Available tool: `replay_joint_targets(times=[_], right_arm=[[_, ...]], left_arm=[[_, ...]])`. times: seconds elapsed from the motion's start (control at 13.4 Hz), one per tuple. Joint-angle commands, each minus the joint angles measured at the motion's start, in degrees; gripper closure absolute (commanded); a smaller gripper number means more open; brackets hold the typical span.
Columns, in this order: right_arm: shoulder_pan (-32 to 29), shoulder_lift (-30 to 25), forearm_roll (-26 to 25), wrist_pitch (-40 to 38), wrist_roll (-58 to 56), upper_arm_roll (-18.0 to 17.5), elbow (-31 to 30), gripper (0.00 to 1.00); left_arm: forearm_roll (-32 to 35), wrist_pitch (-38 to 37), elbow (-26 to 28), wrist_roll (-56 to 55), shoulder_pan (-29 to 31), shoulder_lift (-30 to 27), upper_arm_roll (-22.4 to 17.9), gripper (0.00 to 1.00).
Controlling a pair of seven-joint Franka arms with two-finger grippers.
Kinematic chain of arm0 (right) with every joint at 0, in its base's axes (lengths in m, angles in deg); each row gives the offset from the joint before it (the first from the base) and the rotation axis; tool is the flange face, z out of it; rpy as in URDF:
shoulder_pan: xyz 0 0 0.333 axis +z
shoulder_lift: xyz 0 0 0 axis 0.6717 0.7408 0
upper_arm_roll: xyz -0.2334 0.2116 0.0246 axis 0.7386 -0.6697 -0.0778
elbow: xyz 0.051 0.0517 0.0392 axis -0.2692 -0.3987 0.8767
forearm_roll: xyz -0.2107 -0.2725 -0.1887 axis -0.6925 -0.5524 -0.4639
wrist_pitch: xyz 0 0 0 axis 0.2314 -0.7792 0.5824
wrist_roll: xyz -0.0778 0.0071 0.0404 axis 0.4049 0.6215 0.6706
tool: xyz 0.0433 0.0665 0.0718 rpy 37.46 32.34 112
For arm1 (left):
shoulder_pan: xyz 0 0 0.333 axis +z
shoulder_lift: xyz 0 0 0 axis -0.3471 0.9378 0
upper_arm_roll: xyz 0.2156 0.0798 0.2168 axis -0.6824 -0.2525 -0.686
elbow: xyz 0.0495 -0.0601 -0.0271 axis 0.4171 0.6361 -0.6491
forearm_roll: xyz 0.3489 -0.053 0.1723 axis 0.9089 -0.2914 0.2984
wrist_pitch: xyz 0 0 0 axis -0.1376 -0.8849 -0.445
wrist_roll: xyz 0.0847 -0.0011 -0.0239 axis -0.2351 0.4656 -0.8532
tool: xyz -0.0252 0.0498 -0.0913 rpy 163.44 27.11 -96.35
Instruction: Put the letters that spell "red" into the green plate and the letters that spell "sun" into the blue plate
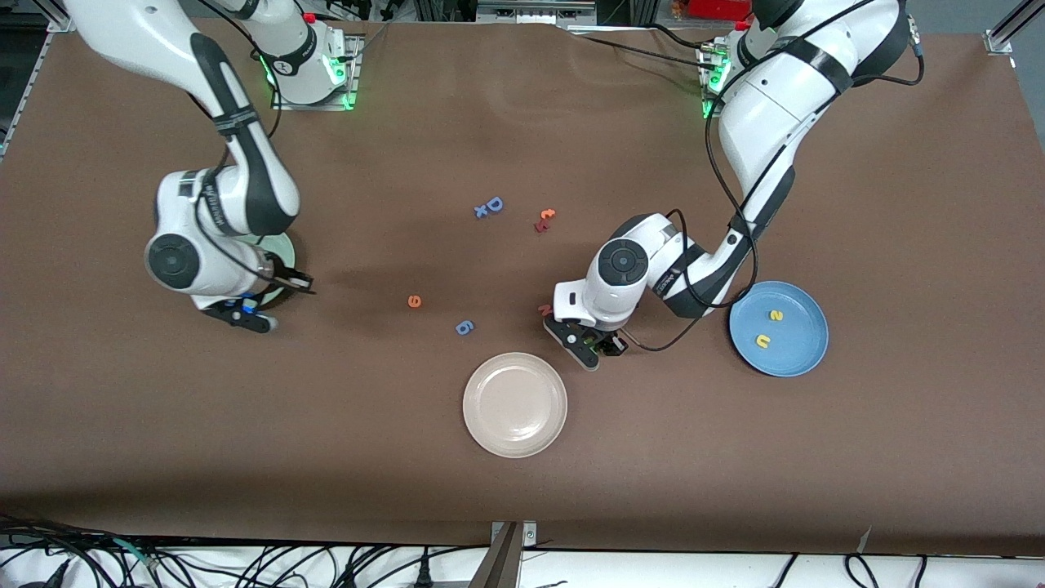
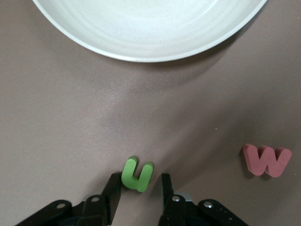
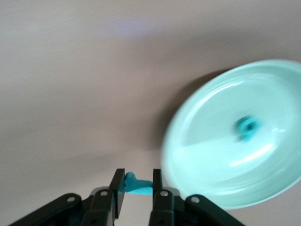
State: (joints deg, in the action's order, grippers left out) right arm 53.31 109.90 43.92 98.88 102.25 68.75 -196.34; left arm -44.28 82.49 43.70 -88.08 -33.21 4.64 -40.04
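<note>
**Jaws closing on the green "n"; a teal letter riding toward the green plate**

Jaws of your left gripper (image 2: 139,188) are standing partly apart with the green "n" (image 2: 137,174) between them, down at the table; whether the fingers (image 2: 113,190) are pressing the foam yet, you cannot tell. To do this well, you should be keeping the letter centred between the jaws, closing until both faces bear on its sides, and lifting straight up so the thin foam is not twisting out. The red "w" (image 2: 266,160) is lying off to one side of the jaws, well apart, so you are not at risk of catching it. The beige plate (image 2: 150,28) is lying ahead of the jaws and is not the target; you will be carrying the "n" toward the left arm's end of the table.

Your right gripper (image 3: 136,186) is clamped tight on a teal letter (image 3: 137,185), beside the rim of the green plate (image 3: 207,155); you should be bringing it over the plate before releasing.

Containers: the green plate is already holding one teal letter (image 3: 246,127). The blue plate (image 1: 796,355) is holding the yellow "s" (image 1: 775,315) and yellow "u" (image 1: 762,340). The beige plate is holding nothing. The orange "e" (image 1: 415,301) is lying on the table, outside any plate.
</note>
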Motion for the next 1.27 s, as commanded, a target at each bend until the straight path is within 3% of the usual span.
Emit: replay_joint_targets(times=[0.0, 0.15, 0.22, 0.45, 0.6, 0.67, 0.82, 0.97, 1.19], right_arm=[[-1.3, 2.6, -0.4, -0.7, -9.4, 3.9, 0.0, 0.83], [-2.8, 3.3, -0.3, -0.7, -11.2, 3.9, -0.1, 0.83], [-2.8, 3.7, -0.3, -0.7, -11.2, 4.0, -0.1, 0.81], [-2.8, 4.1, 0.0, -0.8, -11.1, 3.9, -0.6, 0.6], [-2.8, 4.0, 0.0, -1.3, -10.5, 3.9, -0.5, 0.17], [-2.8, 3.8, 0.0, -1.3, -10.3, 3.8, -0.5, 0.03], [-2.0, 2.7, 0.5, -2.5, -9.7, 3.4, 0.1, 0.02], [-1.0, 1.0, 0.6, -3.0, -3.1, 0.6, 0.9, 0.02], [-1.0, 0.2, 0.6, -3.0, 7.1, -5.8, 3.0, 0.02]], left_arm=[[1.9, -0.1, -1.9, 0.6, -0.6, 1.4, -0.4, 0.63], [1.2, -0.2, -1.9, 0.5, -0.1, 0.9, -0.3, 0.89], [1.0, -0.2, -1.9, 0.5, 0.3, 0.5, -0.2, 0.92], [0.5, -2.3, -1.6, 0.4, 3.0, -2.2, 0.5, 0.95], [0.5, -8.4, -1.6, 0.9, 7.5, -4.2, 4.0, 0.95], [0.5, -11.3, -1.4, 2.3, 11.1, -4.9, 6.8, 0.95], [0.5, -15.4, 0.7, 4.0, 22.1, -5.3, 13.8, 0.94], [1.1, -18.2, 4.6, 7.2, 31.9, -5.9, 18.6, 0.95], [1.7, -23.7, 9.3, 7.6, 35.9, -11.7, 19.2, 0.95]])
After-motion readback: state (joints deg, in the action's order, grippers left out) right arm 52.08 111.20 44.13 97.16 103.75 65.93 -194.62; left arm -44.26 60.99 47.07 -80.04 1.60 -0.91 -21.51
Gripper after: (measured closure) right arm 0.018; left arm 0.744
